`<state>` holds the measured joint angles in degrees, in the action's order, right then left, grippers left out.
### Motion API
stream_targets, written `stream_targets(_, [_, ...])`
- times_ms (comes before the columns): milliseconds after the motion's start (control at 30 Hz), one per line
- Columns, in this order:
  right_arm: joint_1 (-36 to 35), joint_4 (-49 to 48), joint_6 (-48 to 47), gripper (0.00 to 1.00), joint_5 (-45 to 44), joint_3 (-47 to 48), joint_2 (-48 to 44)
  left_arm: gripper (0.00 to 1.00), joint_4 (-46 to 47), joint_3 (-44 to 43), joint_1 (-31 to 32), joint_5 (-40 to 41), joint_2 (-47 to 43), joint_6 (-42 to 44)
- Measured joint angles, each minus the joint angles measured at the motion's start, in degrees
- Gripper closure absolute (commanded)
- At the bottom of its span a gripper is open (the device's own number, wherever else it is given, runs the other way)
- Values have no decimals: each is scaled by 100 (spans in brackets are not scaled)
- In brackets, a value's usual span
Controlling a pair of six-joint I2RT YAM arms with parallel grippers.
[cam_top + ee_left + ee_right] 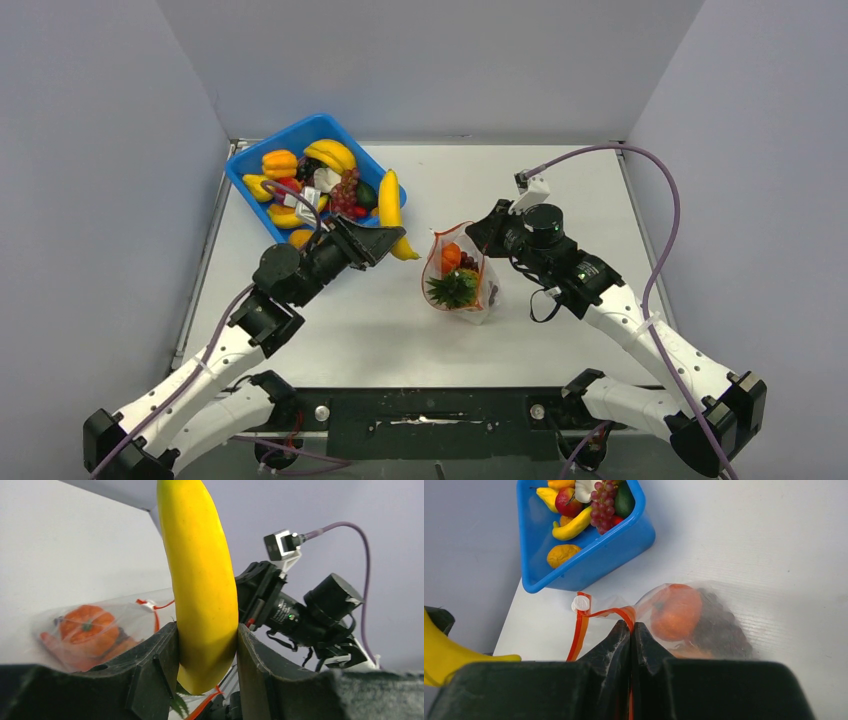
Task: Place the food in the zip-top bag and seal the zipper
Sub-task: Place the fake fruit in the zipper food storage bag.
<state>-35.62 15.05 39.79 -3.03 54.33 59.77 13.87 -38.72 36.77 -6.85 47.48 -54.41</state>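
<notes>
The clear zip-top bag stands mid-table with its mouth open upward, holding a pineapple, an orange fruit and dark grapes. My right gripper is shut on the red-orange zipper at the bag's right rim, with the white slider to its left. My left gripper is shut on a yellow banana, held just left of the bag. The banana fills the left wrist view, with the bag behind it.
The blue bin at the back left holds bananas, purple grapes, peppers and other toy food. It also shows in the right wrist view. Grey walls enclose the table on three sides.
</notes>
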Motion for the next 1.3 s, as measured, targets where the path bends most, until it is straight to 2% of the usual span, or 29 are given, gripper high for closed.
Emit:
stream_targets(167, [0,-2,42,100,2,0,0,83,927,302,721,619,155,-210])
stream_targets(400, [-4,-2,109,100,2,0,-2,83,1451,328,1631,1211,1056,-177])
stream_targets(833, [-44,0,122,100,2,0,-31,82,2367,334,1947,1690,1641,-83])
stream_targets(1067, [-46,0,122,100,0,0,-31,59,2411,334,2170,1733,1934,-74])
stream_targets(1300, [-46,-2,122,100,0,0,-31,48,2247,332,2280,1847,1969,-22])
